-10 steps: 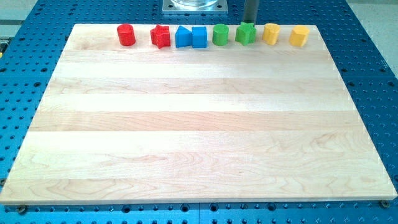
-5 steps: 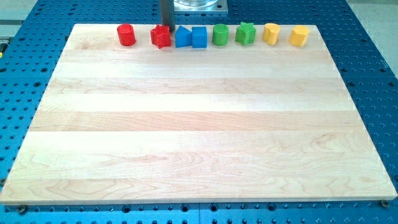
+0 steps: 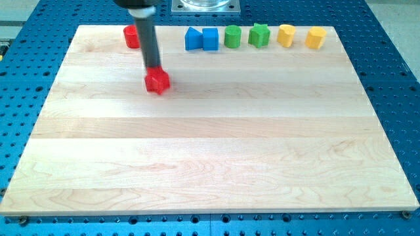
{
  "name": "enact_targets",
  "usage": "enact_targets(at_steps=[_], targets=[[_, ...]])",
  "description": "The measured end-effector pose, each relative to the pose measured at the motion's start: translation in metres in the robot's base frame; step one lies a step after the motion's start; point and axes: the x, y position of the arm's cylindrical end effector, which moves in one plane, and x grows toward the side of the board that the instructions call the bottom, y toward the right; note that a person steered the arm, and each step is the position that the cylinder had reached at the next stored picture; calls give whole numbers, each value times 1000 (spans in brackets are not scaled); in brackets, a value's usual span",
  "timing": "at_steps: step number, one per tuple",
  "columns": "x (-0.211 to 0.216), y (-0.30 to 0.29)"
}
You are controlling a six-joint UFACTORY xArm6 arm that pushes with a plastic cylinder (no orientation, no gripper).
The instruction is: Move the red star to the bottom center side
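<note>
The red star (image 3: pixel 157 82) lies on the wooden board (image 3: pixel 210 144), left of centre in the upper part, below the row of blocks. My tip (image 3: pixel 154 69) rests against the star's upper edge, with the dark rod rising up and to the left from it. The rod partly hides the red cylinder (image 3: pixel 130 35) at the view's top left.
Along the board's top edge stand a blue triangular block (image 3: pixel 193 39), a blue cube (image 3: pixel 210 39), a green cylinder (image 3: pixel 232 36), a green star (image 3: pixel 259 35), and two yellow blocks (image 3: pixel 286 35) (image 3: pixel 315 37). Blue perforated table surrounds the board.
The rod swept left from the green star to behind the red star, then pushed it down out of the top row and slightly left.
</note>
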Motion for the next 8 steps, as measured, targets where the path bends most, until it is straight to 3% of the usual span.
enact_targets(at_steps=[1,2,3,4,5,6,7,8], targets=[[67,40],[-12,29],[-20,-22],[43,-7],[111,65],[104,40],[63,26],[57,-30]])
